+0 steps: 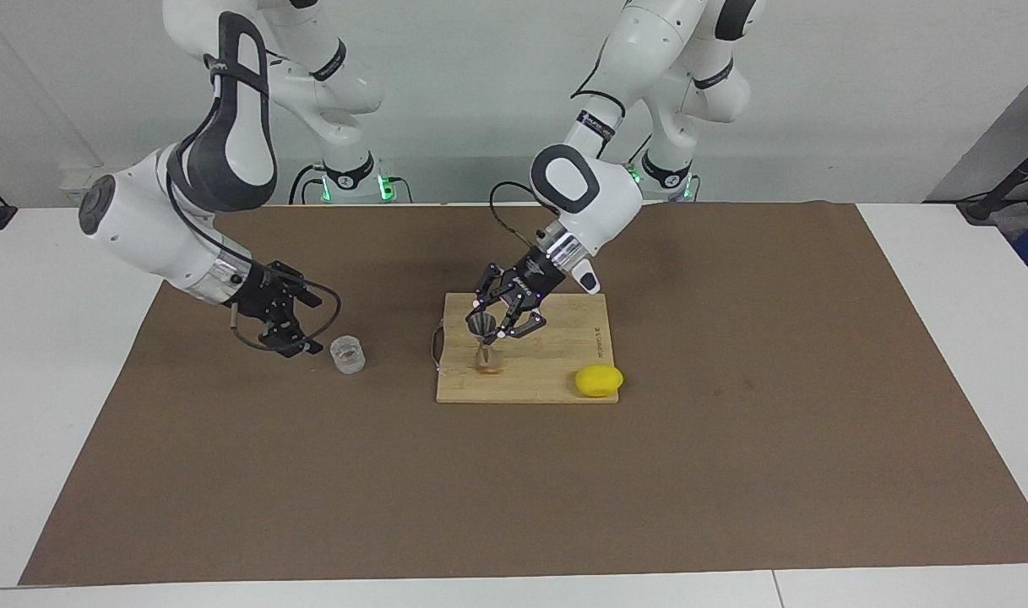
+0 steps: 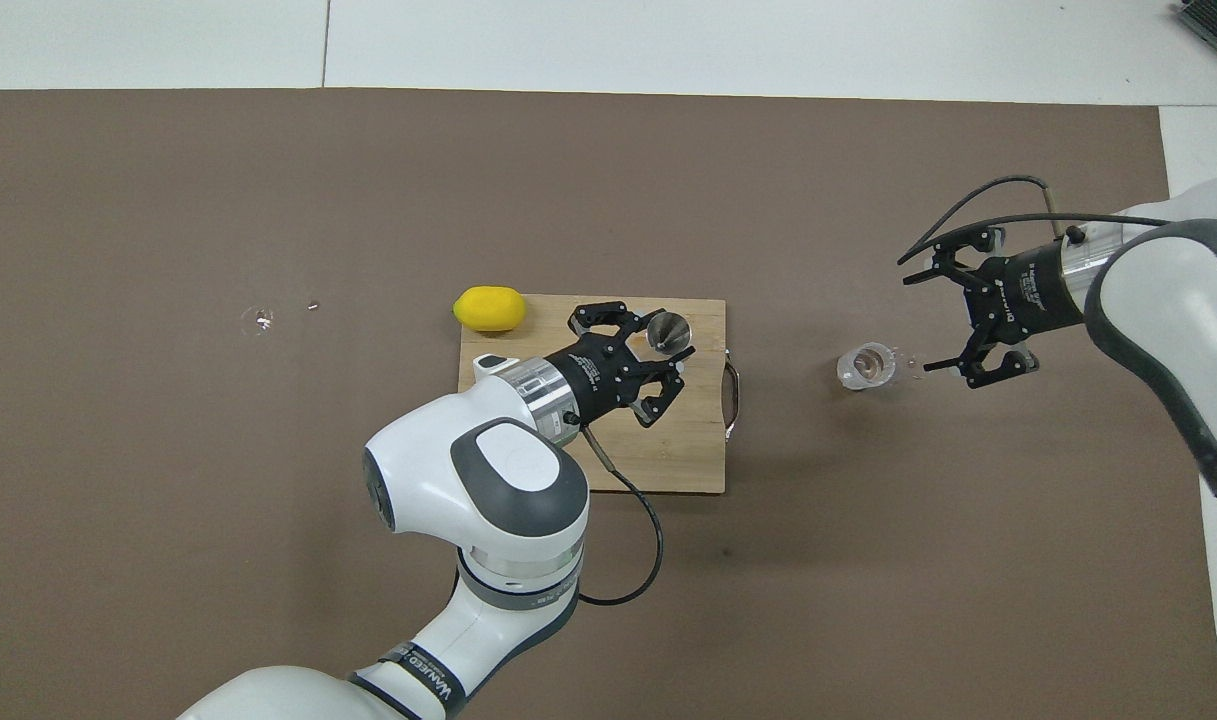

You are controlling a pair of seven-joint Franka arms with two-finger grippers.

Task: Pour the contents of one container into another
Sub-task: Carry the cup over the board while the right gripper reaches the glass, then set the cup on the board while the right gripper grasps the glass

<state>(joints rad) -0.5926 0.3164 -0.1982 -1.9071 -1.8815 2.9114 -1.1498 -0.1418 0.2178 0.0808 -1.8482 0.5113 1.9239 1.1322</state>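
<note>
The clear cup (image 1: 347,355) (image 2: 865,365) stands on the brown mat toward the right arm's end of the table. My right gripper (image 1: 305,326) (image 2: 930,320) is well above the table near it, open, its fingers pointing at the cup without touching it. Above the wooden cutting board (image 1: 556,355) (image 2: 668,460), my left gripper (image 1: 490,329) (image 2: 671,340) is shut on the upper cup of the metal jigger (image 1: 481,321) (image 2: 667,331). The jigger is upright, mouth up, its foot in the air above the board.
A yellow lemon (image 1: 599,380) (image 2: 489,308) lies at the board's corner toward the left arm's end. The board has a metal handle (image 2: 733,398) on the side facing the cup. The brown mat (image 1: 733,473) covers most of the white table.
</note>
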